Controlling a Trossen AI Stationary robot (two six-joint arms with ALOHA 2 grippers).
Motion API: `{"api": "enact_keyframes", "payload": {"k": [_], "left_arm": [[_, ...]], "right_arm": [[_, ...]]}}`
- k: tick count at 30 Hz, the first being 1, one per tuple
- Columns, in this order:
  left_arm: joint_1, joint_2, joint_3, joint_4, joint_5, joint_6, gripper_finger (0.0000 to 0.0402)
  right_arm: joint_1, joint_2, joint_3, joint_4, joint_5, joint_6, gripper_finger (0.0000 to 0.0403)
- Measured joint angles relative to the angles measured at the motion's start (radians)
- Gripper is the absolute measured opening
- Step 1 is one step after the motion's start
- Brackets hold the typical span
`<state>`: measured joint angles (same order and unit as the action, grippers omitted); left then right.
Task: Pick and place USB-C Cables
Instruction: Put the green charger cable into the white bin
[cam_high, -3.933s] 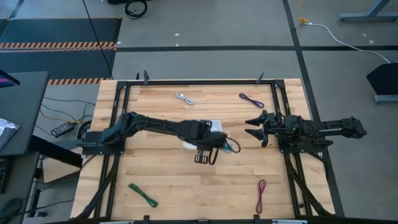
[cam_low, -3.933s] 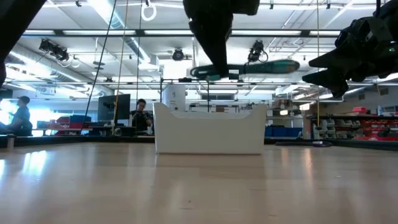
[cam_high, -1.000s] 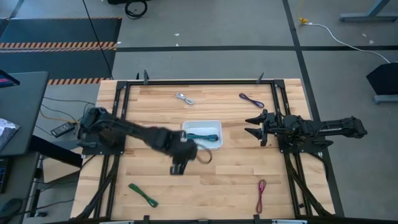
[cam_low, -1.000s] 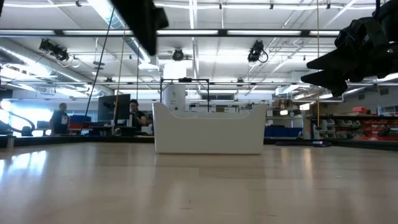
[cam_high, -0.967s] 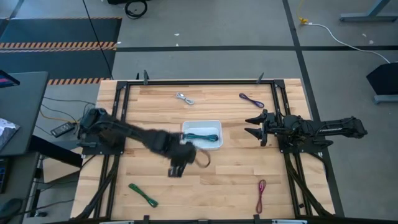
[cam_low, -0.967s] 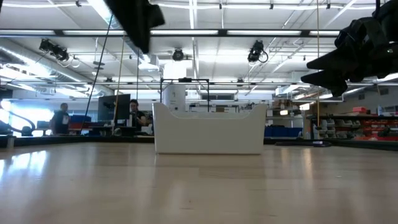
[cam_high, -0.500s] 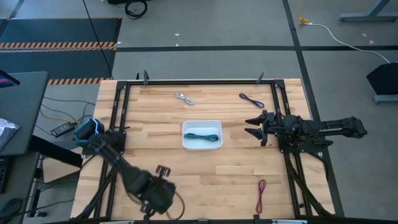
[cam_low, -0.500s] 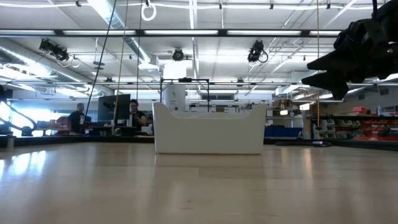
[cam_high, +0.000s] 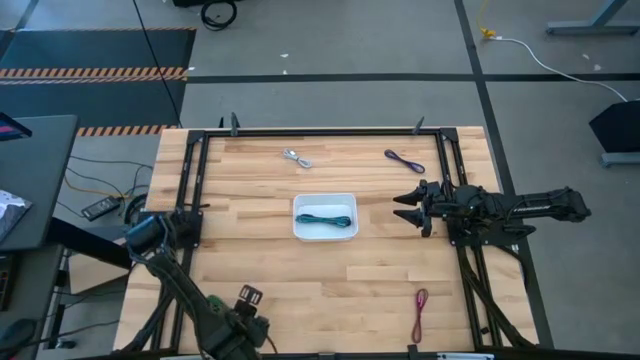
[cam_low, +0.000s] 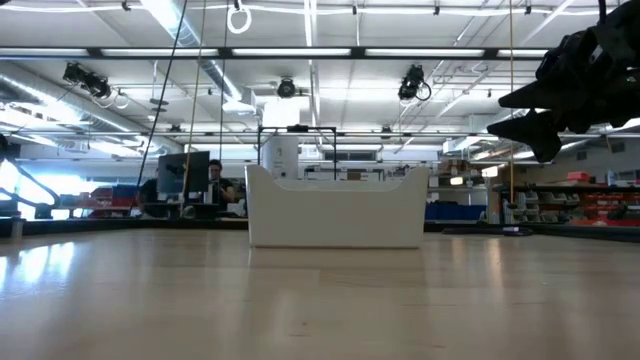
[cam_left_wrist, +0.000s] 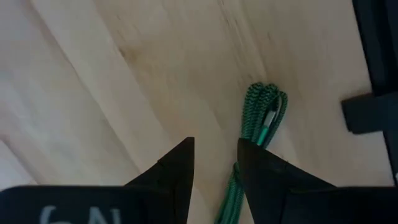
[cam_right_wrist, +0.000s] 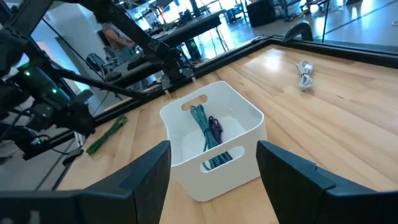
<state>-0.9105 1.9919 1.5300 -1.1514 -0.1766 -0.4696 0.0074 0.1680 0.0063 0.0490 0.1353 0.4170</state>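
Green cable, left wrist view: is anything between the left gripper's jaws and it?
Nothing visible. The left gripper hangs open right over the green cable, which lies on bare wood, one jaw already overlapping its strands. A black frame piece sits beside the cable, not between.

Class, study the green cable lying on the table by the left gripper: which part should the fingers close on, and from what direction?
Grip the green cable across its bundled strands, just behind the looped end, coming straight down from above. It lies flat on the wood, long and narrow, so the open left gripper should probably straddle its short width.
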Motion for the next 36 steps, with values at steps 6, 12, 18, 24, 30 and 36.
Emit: {"api": "enact_keyframes", "payload": {"k": [6,12,18,24,30,36], "left_arm": [[-0.009,-0.002,-0.070,0.050,0.011,-0.099,0.0131],[-0.046,-0.002,-0.100,0.103,0.058,-0.134,0.0131],[-0.070,-0.032,-0.096,0.102,0.083,-0.175,0.0130],[-0.067,-0.031,-0.169,0.131,0.094,-0.166,0.0130],[-0.068,-0.033,-0.250,0.215,0.096,-0.161,0.0130],[-0.033,-0.040,-0.266,0.226,0.117,-0.127,0.0120]], "right_arm": [[0.000,0.000,0.000,0.000,-0.003,0.004,0.0244],[0.000,0.000,0.000,0.000,-0.003,0.003,0.0244],[0.000,0.000,0.000,0.001,-0.002,0.006,0.0244],[0.000,0.000,0.000,0.001,-0.006,0.010,0.0244],[0.000,0.000,0.000,0.001,-0.006,0.010,0.0244],[0.000,0.000,0.000,0.001,-0.006,0.010,0.0244]]}}
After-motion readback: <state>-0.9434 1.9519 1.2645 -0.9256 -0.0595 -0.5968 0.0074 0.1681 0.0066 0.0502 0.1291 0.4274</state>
